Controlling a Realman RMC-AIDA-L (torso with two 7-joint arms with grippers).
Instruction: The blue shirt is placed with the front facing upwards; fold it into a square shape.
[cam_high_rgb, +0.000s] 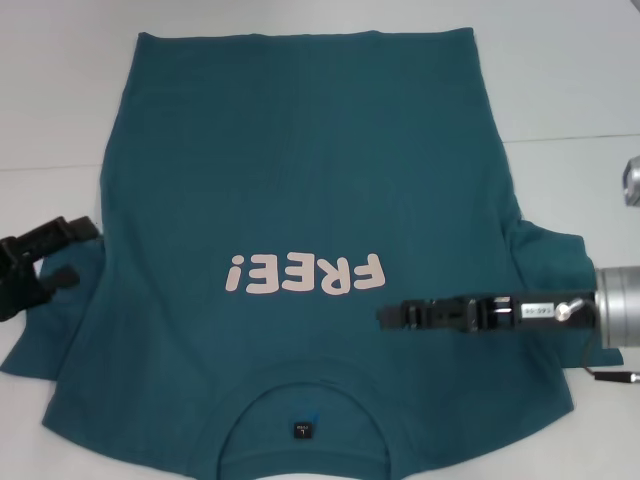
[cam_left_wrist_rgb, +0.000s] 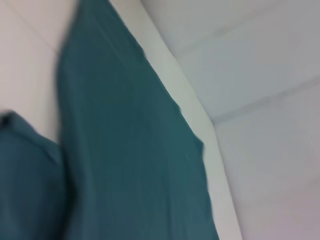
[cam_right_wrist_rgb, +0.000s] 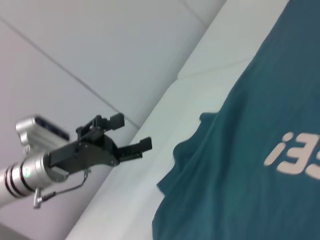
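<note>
Opening the fold is the step in hand, I judge: the blue shirt lies flat, face up, across the middle of the white surface, collar toward the near edge, nothing folded yet. The left gripper sits at the left sleeve, fingers parted and empty; the right gripper reaches in over the chest — side-on, so I cannot tell its fingers' state. Next each needs a pinch on a shirt edge. The fabric is soft matte knit, with pale "FREE!" lettering.
</note>
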